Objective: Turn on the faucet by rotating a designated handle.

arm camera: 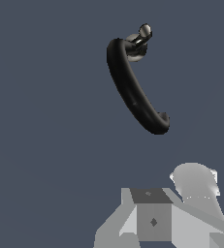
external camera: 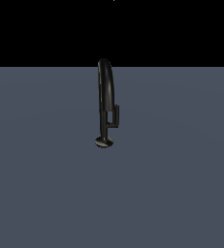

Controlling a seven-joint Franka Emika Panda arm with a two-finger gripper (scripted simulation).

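Observation:
The faucet [external camera: 104, 97] is a tall, thin glossy black tube arching over a small round greyish base [external camera: 104, 142] on the flat grey-blue floor. Its handle [external camera: 116, 115], a short black bar on a stub, sits low on the stem on the exterior view's right. From the wrist view I look down on the faucet [arm camera: 133, 92]: the spout curves away from the base, and the handle [arm camera: 144, 33] shows as a small glossy knob beside it. My gripper [arm camera: 152, 208] appears only as grey blocks at the picture's edge, well apart from the faucet, touching nothing. The exterior view shows no gripper.
The grey-blue floor [external camera: 45, 184] stretches all around the faucet up to a black background. A pale rounded part of my own arm [arm camera: 196, 181] shows next to the gripper blocks.

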